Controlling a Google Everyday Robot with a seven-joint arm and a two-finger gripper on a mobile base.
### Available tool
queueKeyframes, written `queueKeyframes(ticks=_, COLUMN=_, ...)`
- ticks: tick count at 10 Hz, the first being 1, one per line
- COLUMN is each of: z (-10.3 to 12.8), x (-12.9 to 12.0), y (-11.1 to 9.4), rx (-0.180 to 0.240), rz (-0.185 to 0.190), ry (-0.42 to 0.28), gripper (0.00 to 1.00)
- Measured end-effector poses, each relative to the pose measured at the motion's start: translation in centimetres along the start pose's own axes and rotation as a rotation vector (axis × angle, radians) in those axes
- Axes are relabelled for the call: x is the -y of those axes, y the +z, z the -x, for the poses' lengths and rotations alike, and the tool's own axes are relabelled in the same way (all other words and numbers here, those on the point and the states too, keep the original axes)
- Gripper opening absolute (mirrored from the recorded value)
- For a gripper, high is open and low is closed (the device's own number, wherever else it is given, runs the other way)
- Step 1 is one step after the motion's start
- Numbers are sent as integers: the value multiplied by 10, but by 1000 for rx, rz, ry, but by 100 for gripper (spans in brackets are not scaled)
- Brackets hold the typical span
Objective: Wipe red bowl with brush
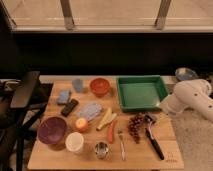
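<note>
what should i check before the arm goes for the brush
1. brush lying free on the table, handle clear: ok
2. brush in gripper: not ok, the gripper is at the table's right edge beside the green tray
3. brush head apart from the grapes: cannot tell
4. red bowl upright and uncovered, left of the tray: ok
5. bowl contents: cannot tell

Bulbous glossy white arm, hand at right edge of wooden table
</note>
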Motion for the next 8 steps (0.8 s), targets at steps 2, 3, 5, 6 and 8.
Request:
queueKeyframes(ticks=2, z=1, x=0, y=2, rx=-9, rz=1, ry=8, gripper=66)
queueKeyframes(ticks=3, z=-7, x=-5, y=7, rx=-31, rz=13, ry=51, gripper=66)
queueKeyframes(ticks=5, z=-23, x=-21, y=23, rx=-74, rz=32, ry=121, gripper=66)
queueKeyframes(ticks=6, z=-29, x=-33, y=29, rx=-92, rz=42, ry=148, gripper=66)
queueKeyframes(ticks=8, z=-34, x=-51, y=32, rx=-98, rz=74, ry=161, gripper=66)
